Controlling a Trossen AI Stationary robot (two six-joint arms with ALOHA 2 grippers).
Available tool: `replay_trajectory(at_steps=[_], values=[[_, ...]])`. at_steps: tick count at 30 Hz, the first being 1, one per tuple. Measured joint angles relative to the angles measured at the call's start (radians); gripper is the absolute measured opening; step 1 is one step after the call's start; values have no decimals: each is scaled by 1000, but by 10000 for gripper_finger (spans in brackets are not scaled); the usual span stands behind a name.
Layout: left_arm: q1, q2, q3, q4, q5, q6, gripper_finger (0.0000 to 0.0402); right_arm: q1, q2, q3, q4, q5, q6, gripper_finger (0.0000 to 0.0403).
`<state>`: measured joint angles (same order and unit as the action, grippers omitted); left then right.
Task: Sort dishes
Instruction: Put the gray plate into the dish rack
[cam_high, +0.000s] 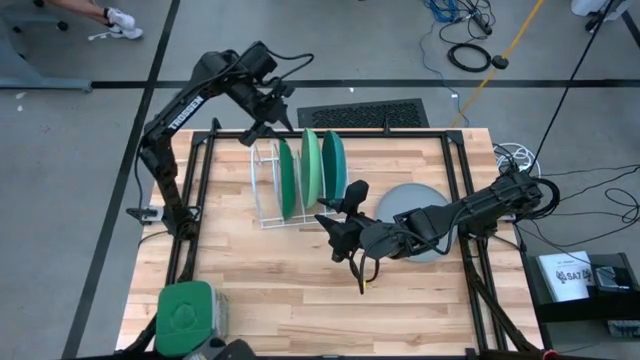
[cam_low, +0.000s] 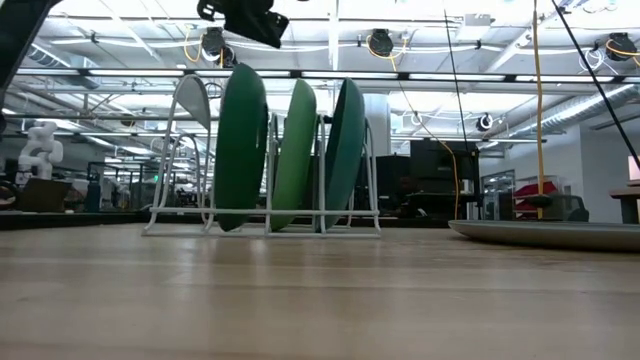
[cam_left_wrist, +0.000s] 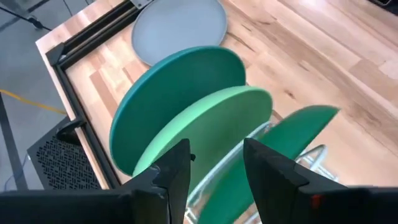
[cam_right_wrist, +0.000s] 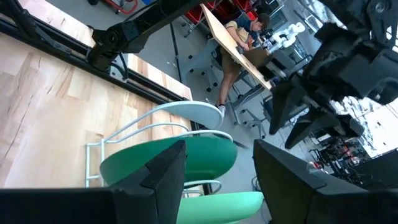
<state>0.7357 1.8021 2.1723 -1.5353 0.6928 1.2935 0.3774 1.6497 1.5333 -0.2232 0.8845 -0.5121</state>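
Note:
Four plates stand on edge in the white wire rack (cam_high: 264, 190): pale grey, dark green (cam_high: 287, 182), light mint green (cam_high: 311, 168) and teal (cam_high: 334, 165). The low view shows them as pale grey, dark green (cam_low: 240, 140), mint (cam_low: 293, 150) and teal (cam_low: 345, 150). The grey plate (cam_high: 408, 200) lies flat on the table, partly under my right arm. My left gripper (cam_high: 268, 125) is open above the rack's far end, over the plates' top edges (cam_left_wrist: 214, 168). My right gripper (cam_high: 336, 215) is open and empty just in front of the teal plate, pointing at the rack (cam_right_wrist: 217, 174).
A green square lidded container (cam_high: 185, 315) stands at the table's near left corner. The black table frame (cam_high: 455, 170) runs along the edges. Bare wood lies near the front and left of the rack. A person sits at a desk beyond the table (cam_right_wrist: 239, 37).

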Motion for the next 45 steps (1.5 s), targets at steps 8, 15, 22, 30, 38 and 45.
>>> replay_trajectory(at_steps=[8, 15, 22, 30, 38, 45], values=[[-59, -75, 0, 13, -11, -126, 148, 13, -2, 0, -68, 3, 20, 180], [-184, -181, 0, 141, -129, -339, 148, 16, -39, 1, -398, -66, 323, 180], [-346, -278, 0, 299, -235, -485, 148, 41, -67, 1, -878, -209, 787, 180], [-515, -326, 0, 372, -291, -601, 148, 106, -66, -118, -996, -460, 1099, 180], [-636, -326, 0, 377, -438, -639, 148, 151, -66, -388, -834, -635, 1301, 180], [-689, -326, 0, 375, -465, -705, 148, 149, -66, -580, -699, -698, 1310, 180]])
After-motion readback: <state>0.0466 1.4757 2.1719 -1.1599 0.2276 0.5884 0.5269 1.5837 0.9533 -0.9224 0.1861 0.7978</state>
